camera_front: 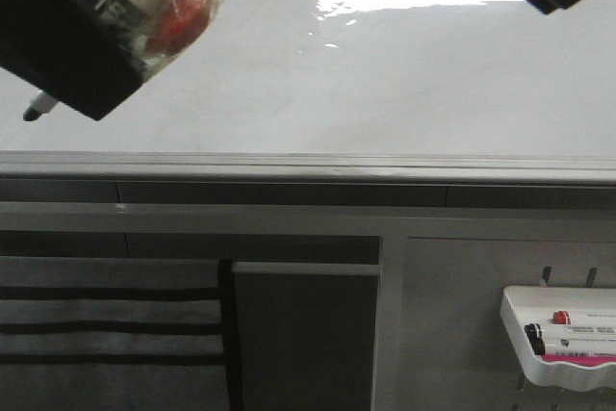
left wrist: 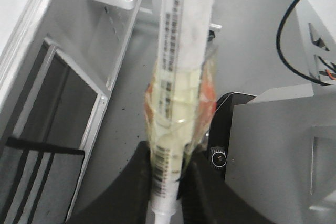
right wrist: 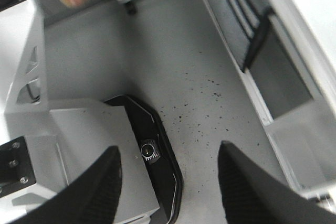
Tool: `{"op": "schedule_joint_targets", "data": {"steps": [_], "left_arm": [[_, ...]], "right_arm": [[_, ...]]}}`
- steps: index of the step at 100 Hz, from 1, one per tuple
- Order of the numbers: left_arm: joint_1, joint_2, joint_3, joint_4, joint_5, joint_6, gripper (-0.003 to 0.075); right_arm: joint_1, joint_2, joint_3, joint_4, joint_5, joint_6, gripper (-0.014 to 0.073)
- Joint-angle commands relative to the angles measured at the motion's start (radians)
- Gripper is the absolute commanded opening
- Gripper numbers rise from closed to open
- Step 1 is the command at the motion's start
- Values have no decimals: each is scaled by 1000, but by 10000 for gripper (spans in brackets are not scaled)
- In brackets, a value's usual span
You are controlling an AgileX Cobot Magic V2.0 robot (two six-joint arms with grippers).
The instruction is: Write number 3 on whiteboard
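1. The left tool (left wrist: 167, 182) is clamped on a marker (left wrist: 178, 98) wrapped in clear tape with a red patch. In the left wrist view the dark fingers (left wrist: 131, 182) press on either side of the barrel near its lower end, probably so the long body stays stiff when the tip presses on a surface.

2. In the front view the marker's black tip (camera_front: 37, 110) pokes out below the left arm, close to the whiteboard (camera_front: 385, 84) near its left side. I cannot tell whether it touches the board.

3. The whiteboard looks blank: glossy white, a bright glare band near the top, a grey rail (camera_front: 308, 163) along its lower edge. No number 3 shows anywhere, so my guess is the writing has not begun.

4. The right tool (right wrist: 168, 182) is wide apart and holds nothing. Its arm shows only at the top right corner of the front view, clear of the writing area, likely so it does not get in the way.

5. A small white tray (camera_front: 563, 344) hangs low on the right, with spare markers in it.
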Motion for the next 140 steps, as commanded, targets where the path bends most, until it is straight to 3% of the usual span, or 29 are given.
{"op": "schedule_joint_targets", "data": {"steps": [1,30,56,78,102,140], "left_arm": [[-20,-11,-36,-78,-21,58,-20],[-29,-11,-36,-78,-23,63,-20],[-29,-11,-36,-78,-23,63,-20],[-29,-11,-36,-78,-25,74,-20],[-29,-11,-36,-78,-31,81,-20],[-29,-11,-36,-78,-38,85,-20]], "right_arm": [[66,23,-67,21,-21,-33,365],[223,133,-202,12,-55,-52,365],[300,197,-291,4,-63,-70,365],[305,199,-297,-17,-42,-82,362],[307,199,-297,-17,-41,-106,223],[322,199,-297,-26,-44,-184,218]]}}
